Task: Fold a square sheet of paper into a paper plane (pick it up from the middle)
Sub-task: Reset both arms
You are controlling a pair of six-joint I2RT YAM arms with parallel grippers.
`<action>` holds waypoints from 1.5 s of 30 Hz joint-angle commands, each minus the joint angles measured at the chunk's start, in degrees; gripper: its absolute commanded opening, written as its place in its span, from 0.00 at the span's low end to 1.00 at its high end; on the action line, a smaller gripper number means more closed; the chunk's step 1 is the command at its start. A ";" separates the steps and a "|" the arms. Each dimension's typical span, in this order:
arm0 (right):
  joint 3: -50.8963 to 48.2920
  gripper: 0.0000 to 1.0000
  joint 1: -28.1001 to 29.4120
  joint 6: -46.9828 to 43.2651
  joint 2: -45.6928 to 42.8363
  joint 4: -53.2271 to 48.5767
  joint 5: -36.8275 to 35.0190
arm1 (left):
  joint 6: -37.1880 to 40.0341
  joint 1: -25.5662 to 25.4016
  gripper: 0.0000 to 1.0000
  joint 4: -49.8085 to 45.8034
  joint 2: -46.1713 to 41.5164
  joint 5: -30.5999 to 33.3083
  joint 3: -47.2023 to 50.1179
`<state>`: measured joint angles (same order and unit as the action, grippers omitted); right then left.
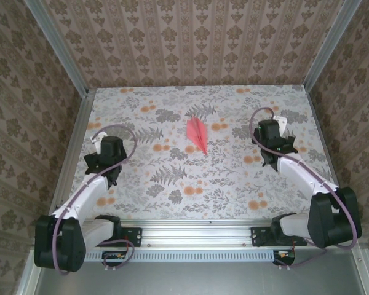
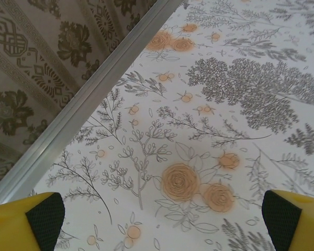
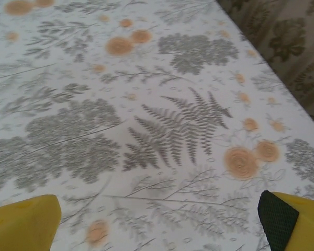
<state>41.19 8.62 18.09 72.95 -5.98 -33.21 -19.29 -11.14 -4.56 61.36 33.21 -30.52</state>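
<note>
The pink-red sheet of paper lies folded into a slim pointed paper plane [image 1: 197,134] on the flowered table, its tip toward the near side, about midway between the two arms. My left gripper [image 1: 103,161] hovers far to its left, near the left wall. In the left wrist view the gripper [image 2: 162,225] is open, its yellow fingers [image 2: 42,219] wide apart over bare tablecloth. My right gripper [image 1: 274,149] is off to the plane's right. It [image 3: 162,219] is open too, and between its fingers [image 3: 293,219] lies just printed cloth.
The table [image 1: 172,184] wears a cloth printed with grey ferns and orange flowers. An aluminium rail [image 2: 83,110] runs along the left edge below the patterned wall. Patterned walls [image 1: 190,37] close off the back and both sides.
</note>
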 commanded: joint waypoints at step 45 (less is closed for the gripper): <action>-19.17 1.00 -6.66 -15.63 16.03 59.94 24.56 | 21.74 9.70 1.00 50.19 25.91 -30.40 6.42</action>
<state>20.69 2.22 3.11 89.01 53.45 -9.80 1.34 -1.10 44.69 87.07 2.76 -22.92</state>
